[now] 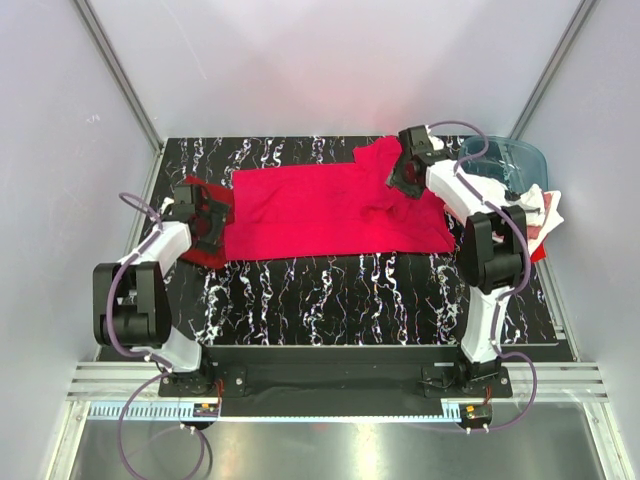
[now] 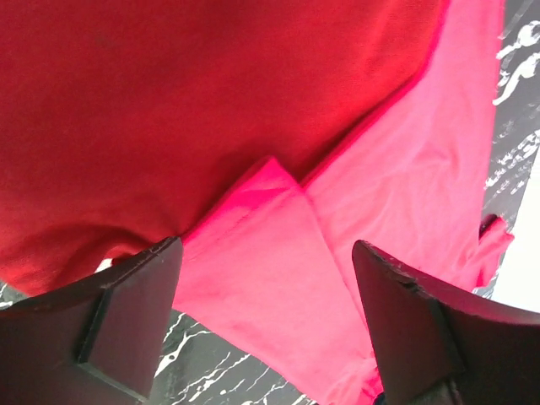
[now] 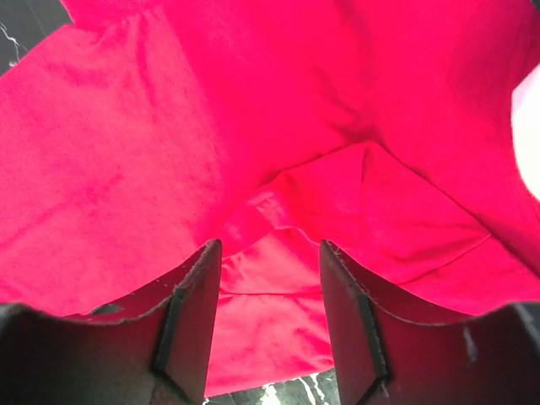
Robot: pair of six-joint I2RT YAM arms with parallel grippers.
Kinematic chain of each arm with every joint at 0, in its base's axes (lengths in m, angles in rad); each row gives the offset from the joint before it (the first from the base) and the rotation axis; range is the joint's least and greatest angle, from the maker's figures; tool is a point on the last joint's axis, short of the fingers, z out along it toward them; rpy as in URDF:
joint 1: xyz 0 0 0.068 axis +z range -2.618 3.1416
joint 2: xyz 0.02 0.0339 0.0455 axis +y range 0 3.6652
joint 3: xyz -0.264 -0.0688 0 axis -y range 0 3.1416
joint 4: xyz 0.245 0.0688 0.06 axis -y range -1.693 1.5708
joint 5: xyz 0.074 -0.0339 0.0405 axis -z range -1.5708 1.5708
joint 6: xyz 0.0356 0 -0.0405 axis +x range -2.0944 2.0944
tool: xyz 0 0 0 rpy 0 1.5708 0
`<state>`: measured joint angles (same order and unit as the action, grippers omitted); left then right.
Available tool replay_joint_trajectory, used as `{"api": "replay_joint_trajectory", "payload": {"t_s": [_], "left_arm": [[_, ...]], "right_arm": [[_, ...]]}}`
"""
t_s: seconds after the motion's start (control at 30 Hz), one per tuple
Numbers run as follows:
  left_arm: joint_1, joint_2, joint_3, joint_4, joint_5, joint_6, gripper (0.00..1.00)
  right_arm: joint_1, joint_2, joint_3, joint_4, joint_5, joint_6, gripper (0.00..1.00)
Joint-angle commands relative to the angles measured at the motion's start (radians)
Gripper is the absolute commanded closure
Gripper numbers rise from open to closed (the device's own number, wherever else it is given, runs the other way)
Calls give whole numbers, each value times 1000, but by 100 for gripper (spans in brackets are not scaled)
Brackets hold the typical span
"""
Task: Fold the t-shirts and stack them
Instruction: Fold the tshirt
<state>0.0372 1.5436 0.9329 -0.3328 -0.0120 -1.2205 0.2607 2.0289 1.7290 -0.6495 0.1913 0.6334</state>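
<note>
Crimson t-shirt [image 1: 320,210] lies under the released left gripper [image 2: 266,246] and right gripper [image 3: 268,245]; folding is already under way, and each must pinch an edge.

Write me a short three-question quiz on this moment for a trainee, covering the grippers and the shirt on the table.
1. Fill in: the left gripper and the right gripper both have jaws standing ____.
2. Which gripper is nearer the blue tub? A: left. B: right.
3. True or false: the crimson shirt lies spread out on the table.

Key: 1 open; 2 B; 3 false.
</note>
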Motion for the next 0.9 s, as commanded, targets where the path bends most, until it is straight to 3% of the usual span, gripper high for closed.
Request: {"api": "replay_joint_trajectory", "payload": {"t_s": [0.0, 0.2, 0.4, 0.6, 0.87], "left_arm": [[6, -77, 26, 43, -34, 85, 11], [3, -183, -2, -15, -95, 163, 10], [-2, -237, -77, -22, -80, 222, 14], [-3, -275, -175, -2, -77, 222, 18], [-2, -284, -157, -44, -32, 194, 22]], "right_arm": [[-6, -103, -95, 109, -16, 14, 43], [-5, -312, -425, 303, -122, 49, 39], [-6, -439, -698, 392, -116, 87, 43], [-6, -408, -784, 502, -26, 172, 50], [-9, -291, -764, 465, 60, 215, 51]]}}
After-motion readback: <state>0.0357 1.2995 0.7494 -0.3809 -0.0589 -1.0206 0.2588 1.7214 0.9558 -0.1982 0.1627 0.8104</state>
